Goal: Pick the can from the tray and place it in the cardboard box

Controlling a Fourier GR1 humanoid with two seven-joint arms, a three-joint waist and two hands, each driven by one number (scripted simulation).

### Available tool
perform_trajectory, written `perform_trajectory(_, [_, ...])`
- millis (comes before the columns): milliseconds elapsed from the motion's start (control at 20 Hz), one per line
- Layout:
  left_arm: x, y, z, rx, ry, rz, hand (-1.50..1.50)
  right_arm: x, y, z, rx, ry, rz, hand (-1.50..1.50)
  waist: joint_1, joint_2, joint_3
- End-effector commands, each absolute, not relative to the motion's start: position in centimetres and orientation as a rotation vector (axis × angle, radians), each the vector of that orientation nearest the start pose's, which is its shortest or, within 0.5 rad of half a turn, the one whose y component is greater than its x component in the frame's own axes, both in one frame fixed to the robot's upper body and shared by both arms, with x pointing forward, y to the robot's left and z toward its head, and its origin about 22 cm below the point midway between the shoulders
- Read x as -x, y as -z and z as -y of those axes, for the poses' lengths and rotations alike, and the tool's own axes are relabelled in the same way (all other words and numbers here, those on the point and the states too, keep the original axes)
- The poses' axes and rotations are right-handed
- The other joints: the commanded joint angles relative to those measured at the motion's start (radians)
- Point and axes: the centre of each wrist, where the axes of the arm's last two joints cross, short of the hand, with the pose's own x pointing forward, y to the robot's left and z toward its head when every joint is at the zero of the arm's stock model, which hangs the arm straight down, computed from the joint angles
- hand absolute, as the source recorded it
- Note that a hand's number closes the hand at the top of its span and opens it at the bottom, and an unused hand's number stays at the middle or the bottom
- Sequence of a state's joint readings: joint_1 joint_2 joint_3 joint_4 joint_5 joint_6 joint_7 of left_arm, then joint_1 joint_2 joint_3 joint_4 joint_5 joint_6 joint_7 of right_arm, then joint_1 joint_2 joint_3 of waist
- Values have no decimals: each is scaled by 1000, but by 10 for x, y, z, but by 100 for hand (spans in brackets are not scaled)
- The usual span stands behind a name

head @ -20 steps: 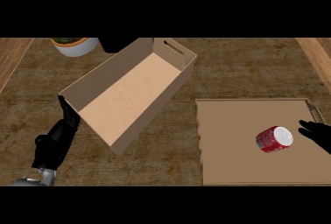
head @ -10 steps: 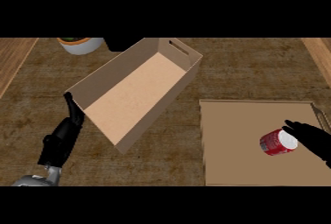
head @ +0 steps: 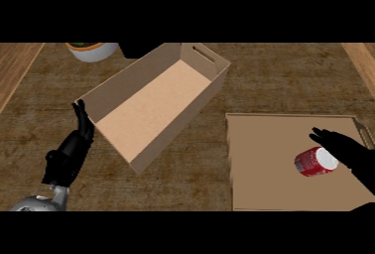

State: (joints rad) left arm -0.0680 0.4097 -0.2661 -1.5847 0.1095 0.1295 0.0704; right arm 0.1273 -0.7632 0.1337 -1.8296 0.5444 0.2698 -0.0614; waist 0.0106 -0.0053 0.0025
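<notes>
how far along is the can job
Early. Nothing is done: the can lies on the tray, and the box holds nothing. In hand: the right robot hand is beside the can, not gripping it. Left: grasp, lift, place it in the box.

A single head view looks steeply down on the counter (head: 183, 183) from above, close enough that the cardboard box (head: 150, 101) and the tray (head: 271, 168) fill most of the frame. The forearms enter from the lower edge, the left hand (head: 70, 154) at the left side, the right hand (head: 350, 151) at the right, unmirrored
</notes>
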Motion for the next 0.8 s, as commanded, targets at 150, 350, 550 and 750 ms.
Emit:
perform_trajectory(150, [-265,-45,-210,5,441,1605,0,-204,-77,326,634,-1391,1283,-150,-26,5,-2])
perform_trajectory(350, [-271,-41,-223,8,435,1612,0,-208,-67,322,603,-1411,1239,-150,-25,7,-3])
perform_trajectory(550, [-277,-58,-218,15,442,1605,0,-220,-57,329,615,-1425,1208,-150,-19,9,-2])
perform_trajectory(750, [-275,-55,-218,37,428,1609,0,-220,-41,328,616,-1428,1169,-150,-19,9,-2])
